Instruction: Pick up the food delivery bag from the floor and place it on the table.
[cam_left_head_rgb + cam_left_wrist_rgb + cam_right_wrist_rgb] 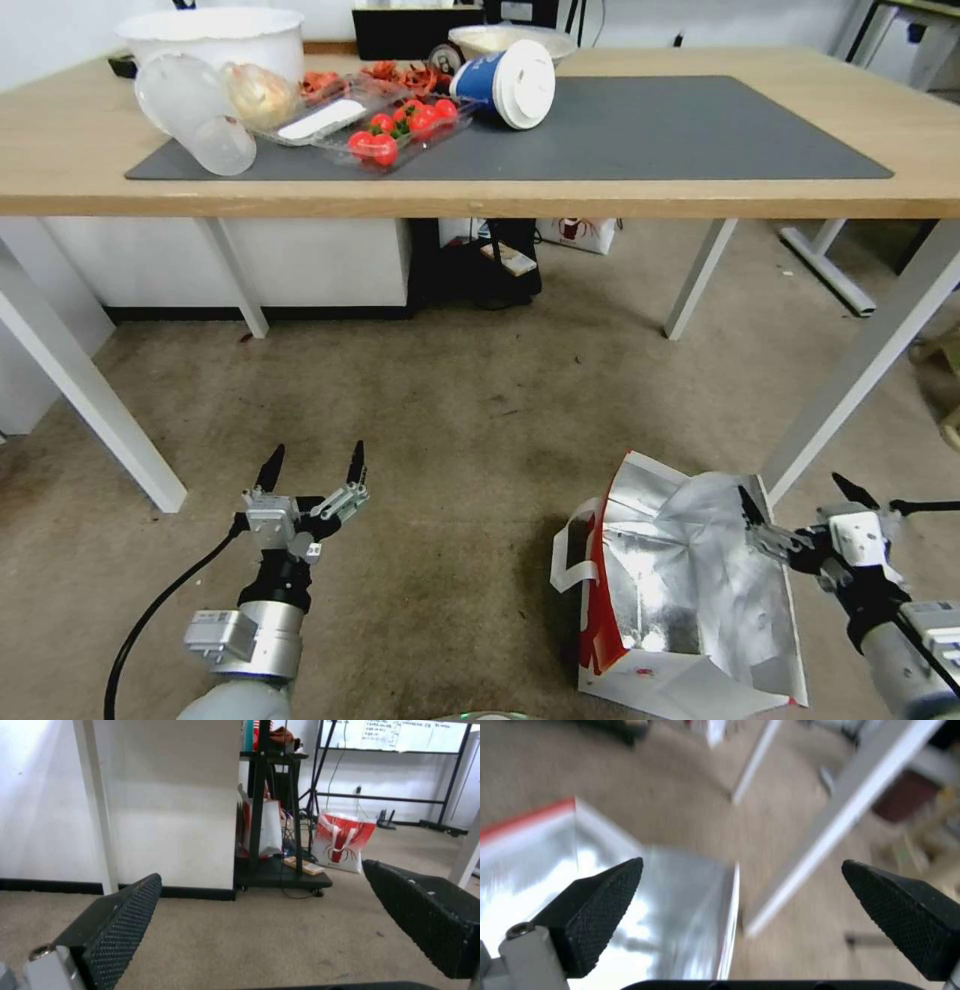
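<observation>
The food delivery bag [680,600] stands open on the floor [450,400] at the lower right, white and red outside, crinkly silver foil inside, a white loop handle on its left side. My right gripper [797,492] is open at the bag's right wall, one finger over the foil and the other outside. In the right wrist view the bag [530,870] has its rim running between the right gripper [742,861] fingers. My left gripper [315,455] hovers open over bare floor to the left, and the left gripper [262,870] is empty. The table [700,200] spans the top.
A white table leg [860,360] slants down right beside the bag. On the dark grey mat [650,130] lie a blue cup [505,85], tomato trays [395,125] and a white tub [215,35]. Under the table stand a black cart [280,873] and another red-white bag [342,843].
</observation>
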Robot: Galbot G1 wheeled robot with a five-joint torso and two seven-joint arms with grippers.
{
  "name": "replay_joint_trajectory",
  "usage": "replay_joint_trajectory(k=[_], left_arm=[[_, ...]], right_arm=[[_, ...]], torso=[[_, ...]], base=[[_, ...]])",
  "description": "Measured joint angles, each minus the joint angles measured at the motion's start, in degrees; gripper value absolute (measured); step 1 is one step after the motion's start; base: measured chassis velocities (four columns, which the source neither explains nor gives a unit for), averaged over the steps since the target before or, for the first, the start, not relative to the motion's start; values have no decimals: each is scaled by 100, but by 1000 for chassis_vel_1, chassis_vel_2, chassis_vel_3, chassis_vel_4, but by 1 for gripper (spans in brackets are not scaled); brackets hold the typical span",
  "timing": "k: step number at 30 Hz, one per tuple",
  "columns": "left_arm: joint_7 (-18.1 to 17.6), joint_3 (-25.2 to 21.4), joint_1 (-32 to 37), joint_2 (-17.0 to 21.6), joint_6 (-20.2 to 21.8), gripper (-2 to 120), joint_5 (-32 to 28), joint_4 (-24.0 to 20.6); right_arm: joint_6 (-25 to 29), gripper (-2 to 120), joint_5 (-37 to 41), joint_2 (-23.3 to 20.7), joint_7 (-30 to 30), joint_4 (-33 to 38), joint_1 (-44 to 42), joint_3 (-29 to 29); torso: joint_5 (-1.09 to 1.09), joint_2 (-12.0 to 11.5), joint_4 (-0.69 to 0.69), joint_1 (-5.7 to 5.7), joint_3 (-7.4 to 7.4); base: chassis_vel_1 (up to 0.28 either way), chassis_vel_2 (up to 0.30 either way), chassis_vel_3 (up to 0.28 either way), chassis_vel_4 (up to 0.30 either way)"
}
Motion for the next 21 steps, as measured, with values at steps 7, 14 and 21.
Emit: replay_joint_trajectory(k=[7, 14, 21], left_arm=[[-41, 0, -30, 37, 5, 100, -55, 60], [-72, -14, -67, 55, -2, 100, -98, 121], [-81, -10, -97, 42, -7, 100, -106, 154]], right_arm=[[-497, 100, -265, 243, 115, 76, -526, -225], [-292, 100, -539, 365, -107, -223, -738, -331], [-269, 100, -591, 403, -124, -455, -821, -340]], torso=[[1, 5, 0, 1, 0], [1, 8, 1, 1, 0], [1, 9, 0, 1, 0]], base=[[0, 0, 0, 0], [0, 0, 0, 0], [0, 0, 0, 0]])
